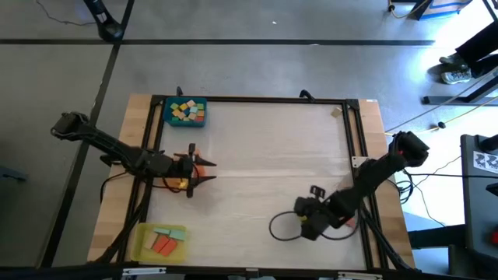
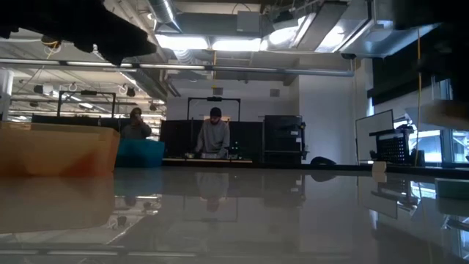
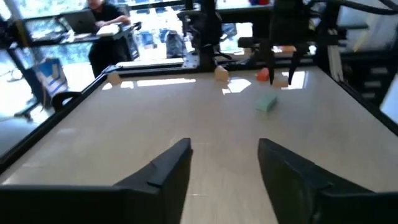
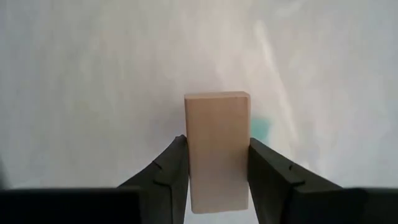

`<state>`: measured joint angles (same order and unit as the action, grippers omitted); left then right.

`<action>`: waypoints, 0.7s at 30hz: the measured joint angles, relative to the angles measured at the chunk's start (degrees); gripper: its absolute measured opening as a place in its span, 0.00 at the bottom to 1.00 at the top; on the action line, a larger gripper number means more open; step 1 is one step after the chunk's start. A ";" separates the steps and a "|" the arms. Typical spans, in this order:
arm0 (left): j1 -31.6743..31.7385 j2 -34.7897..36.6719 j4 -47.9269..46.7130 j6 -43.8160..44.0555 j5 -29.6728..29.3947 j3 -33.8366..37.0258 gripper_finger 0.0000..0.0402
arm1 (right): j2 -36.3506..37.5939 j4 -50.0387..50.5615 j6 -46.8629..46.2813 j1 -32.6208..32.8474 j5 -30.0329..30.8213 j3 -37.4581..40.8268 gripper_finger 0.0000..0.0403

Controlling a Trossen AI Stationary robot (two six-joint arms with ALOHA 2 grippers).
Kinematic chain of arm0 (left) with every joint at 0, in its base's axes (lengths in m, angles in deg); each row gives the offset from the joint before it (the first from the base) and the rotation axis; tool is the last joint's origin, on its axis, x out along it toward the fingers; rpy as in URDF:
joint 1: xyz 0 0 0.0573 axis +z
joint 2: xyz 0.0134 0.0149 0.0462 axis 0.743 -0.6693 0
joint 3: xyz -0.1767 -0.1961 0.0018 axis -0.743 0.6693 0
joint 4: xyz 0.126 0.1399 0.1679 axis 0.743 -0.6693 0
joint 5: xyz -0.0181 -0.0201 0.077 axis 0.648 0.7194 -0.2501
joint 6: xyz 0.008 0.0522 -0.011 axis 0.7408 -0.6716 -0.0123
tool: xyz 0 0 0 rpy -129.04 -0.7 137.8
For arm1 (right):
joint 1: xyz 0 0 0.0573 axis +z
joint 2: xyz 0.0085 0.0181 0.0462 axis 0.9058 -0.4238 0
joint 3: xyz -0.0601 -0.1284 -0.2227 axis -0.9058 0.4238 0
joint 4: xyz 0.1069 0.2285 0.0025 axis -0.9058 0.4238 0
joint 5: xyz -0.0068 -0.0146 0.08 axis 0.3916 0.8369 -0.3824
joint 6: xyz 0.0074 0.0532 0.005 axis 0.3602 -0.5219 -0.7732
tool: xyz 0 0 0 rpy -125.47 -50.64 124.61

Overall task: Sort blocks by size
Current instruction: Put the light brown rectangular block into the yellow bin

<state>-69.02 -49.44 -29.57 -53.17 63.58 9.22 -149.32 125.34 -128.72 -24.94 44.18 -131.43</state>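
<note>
Right gripper [image 4: 217, 163] is clenched on a pale tan block [image 4: 217, 149], one finger on each long side; the block's long axis runs straight out ahead between the fingers, past their tips, over the near right part of the worktop [image 1: 272, 155]. Left gripper [image 3: 225, 165] sits at the left side of the worktop, fingers spread apart with nothing between them. In its wrist view a teal block [image 3: 267, 103] lies flat on the worktop, with a tan block [image 3: 221, 74] and a red block [image 3: 263, 75] farther off near the edge. Blue tray [image 1: 185, 112] at the far left corner holds a heap of small mixed-colour blocks; yellow tray [image 1: 160, 242] at the near left holds longer orange and green blocks. Worktop is pale, glossy, black-framed. Low view: open workshop, ceiling lights, two people at a far bench.
</note>
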 joint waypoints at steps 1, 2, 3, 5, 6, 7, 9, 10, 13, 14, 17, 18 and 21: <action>0.60 0.00 0.27 0.97 0.00 0.00 0.46 | 0.01 0.00 1.48 -0.92 1.79 -0.23 0.32; 1.21 0.00 0.76 1.96 -0.02 0.00 0.49 | 0.02 -0.04 2.80 -1.84 3.96 -0.30 0.32; 1.77 0.00 1.21 2.48 -0.02 0.00 0.52 | 0.02 0.04 4.13 -2.76 6.39 -0.30 0.32; 3.13 0.02 1.39 4.56 -0.03 0.00 0.57 | 0.02 0.09 7.07 -4.81 10.89 -0.30 0.32; 3.90 0.00 1.49 6.42 0.00 0.00 0.58 | 0.02 -0.04 8.75 -5.90 13.26 -0.30 0.32; 4.84 0.00 2.01 8.11 -0.01 0.02 0.59 | 0.02 -0.29 10.22 -7.02 15.56 -0.30 0.32; 6.73 -0.24 3.52 10.85 -0.22 0.02 0.60 | 0.02 -1.70 12.45 -9.45 19.31 -0.30 0.32; 7.61 -0.60 4.35 11.76 -0.66 0.02 0.60 | 0.02 -2.61 13.67 -10.70 20.54 -0.30 0.32; 10.43 -2.87 8.70 14.43 -0.90 0.02 0.59 | 0.01 -6.01 18.70 -13.91 24.25 -0.30 0.32; 11.36 -3.90 10.64 15.34 -0.91 0.02 0.59 | -0.13 -7.61 20.86 -14.95 25.37 -0.30 0.32; 13.85 -7.85 15.56 17.73 -1.05 0.01 0.57 | -0.74 -13.18 27.31 -18.01 27.78 -0.30 0.32; 14.65 -9.14 16.77 18.56 -1.04 -0.05 0.56 | -1.03 -15.58 29.56 -19.08 28.47 -0.30 0.33; 16.30 -13.32 20.34 20.40 -1.01 -0.97 0.55 | -1.92 -22.80 34.91 -21.55 29.56 -0.30 0.33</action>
<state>-52.73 -62.76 -9.24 -32.77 62.57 8.26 -151.24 102.54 -93.81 -46.48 73.75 -131.72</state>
